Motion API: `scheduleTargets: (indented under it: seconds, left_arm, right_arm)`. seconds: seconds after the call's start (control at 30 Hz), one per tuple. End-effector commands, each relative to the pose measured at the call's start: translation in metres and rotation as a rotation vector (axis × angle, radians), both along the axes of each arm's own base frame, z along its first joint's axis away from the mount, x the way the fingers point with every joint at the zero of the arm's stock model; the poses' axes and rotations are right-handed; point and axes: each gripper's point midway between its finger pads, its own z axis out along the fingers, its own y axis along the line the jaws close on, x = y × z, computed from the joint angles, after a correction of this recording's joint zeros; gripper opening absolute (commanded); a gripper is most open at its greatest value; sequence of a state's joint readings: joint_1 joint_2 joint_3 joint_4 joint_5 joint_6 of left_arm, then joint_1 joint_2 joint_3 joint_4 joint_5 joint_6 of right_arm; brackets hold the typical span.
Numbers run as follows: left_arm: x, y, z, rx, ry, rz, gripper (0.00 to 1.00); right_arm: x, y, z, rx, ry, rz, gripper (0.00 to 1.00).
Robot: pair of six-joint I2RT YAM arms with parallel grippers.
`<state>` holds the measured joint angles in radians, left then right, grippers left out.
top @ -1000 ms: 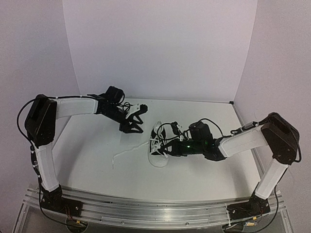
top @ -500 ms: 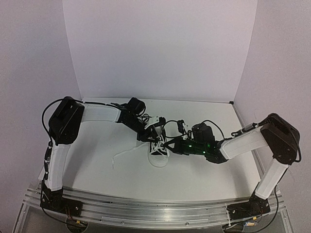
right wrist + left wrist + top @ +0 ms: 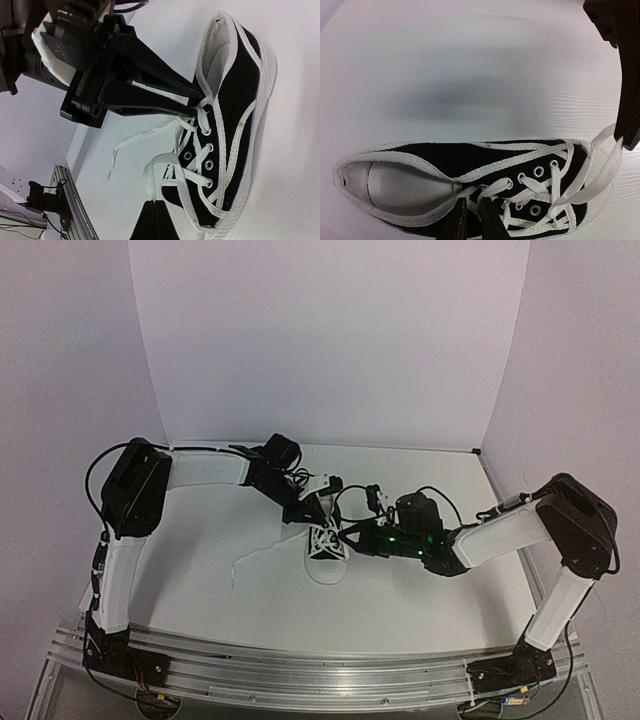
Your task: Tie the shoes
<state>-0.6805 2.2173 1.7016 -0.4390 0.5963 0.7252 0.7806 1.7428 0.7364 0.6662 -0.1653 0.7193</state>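
The black sneaker [image 3: 327,558] with a white toe cap stands mid-table, toe towards the arms. My left gripper [image 3: 318,510] is over its collar. In the left wrist view the narrow-set fingers [image 3: 457,220] are closing on a white lace strand beside the top eyelets of the shoe [image 3: 445,155]. My right gripper [image 3: 348,535] is at the shoe's right side. In the right wrist view it [image 3: 159,212] is shut on a lace loop [image 3: 155,165] rising from the lower eyelets. The shoe [image 3: 240,100] and the left gripper [image 3: 197,102] also show there.
A loose lace end [image 3: 255,555] trails left on the white table, and shows in the right wrist view [image 3: 135,142]. An aluminium rail [image 3: 320,670] runs along the near edge. White backdrop walls [image 3: 330,340] enclose the back and sides.
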Motion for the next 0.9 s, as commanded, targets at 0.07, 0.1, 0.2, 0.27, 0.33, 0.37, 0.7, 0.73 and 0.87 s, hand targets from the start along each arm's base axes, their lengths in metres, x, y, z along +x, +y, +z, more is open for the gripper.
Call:
scheduleTargets:
  seconds: [0.07,0.1,0.2,0.27,0.33,0.37,0.7,0.73,0.87]
  left_arm:
    - [-0.001,0.002,0.001,0.034,-0.002,-0.015,0.16]
    - [-0.001,0.003,-0.001,0.039,0.004,-0.015,0.16]
    - [-0.001,0.003,0.0,0.044,0.011,-0.011,0.06]
    - [0.002,0.001,0.008,0.026,0.0,0.001,0.0]
    - [0.005,-0.002,0.023,-0.001,-0.02,0.011,0.0]
    - [0.006,-0.003,0.03,-0.012,-0.024,0.016,0.0]
    - [-0.001,0.001,0.079,-0.052,0.01,0.07,0.0]
    - [-0.002,0.001,0.082,-0.057,0.017,0.075,0.0]
    - [0.0,0.001,0.091,-0.071,0.035,0.11,0.0]
  right_arm:
    - [0.009,0.002,0.012,0.032,-0.037,-0.018,0.0]
    - [0.01,0.002,0.011,0.031,-0.037,-0.017,0.0]
    - [0.011,0.004,0.012,0.031,-0.041,-0.015,0.0]
    - [0.013,0.005,0.012,0.031,-0.045,-0.017,0.0]
    - [0.015,0.007,0.013,0.031,-0.05,-0.016,0.0]
    - [0.017,0.009,0.015,0.032,-0.057,-0.013,0.0]
    - [0.051,0.016,0.01,-0.072,-0.087,-0.092,0.0]
    - [0.054,0.017,0.008,-0.077,-0.085,-0.098,0.0]
    - [0.058,0.022,-0.005,-0.104,-0.065,-0.092,0.0]
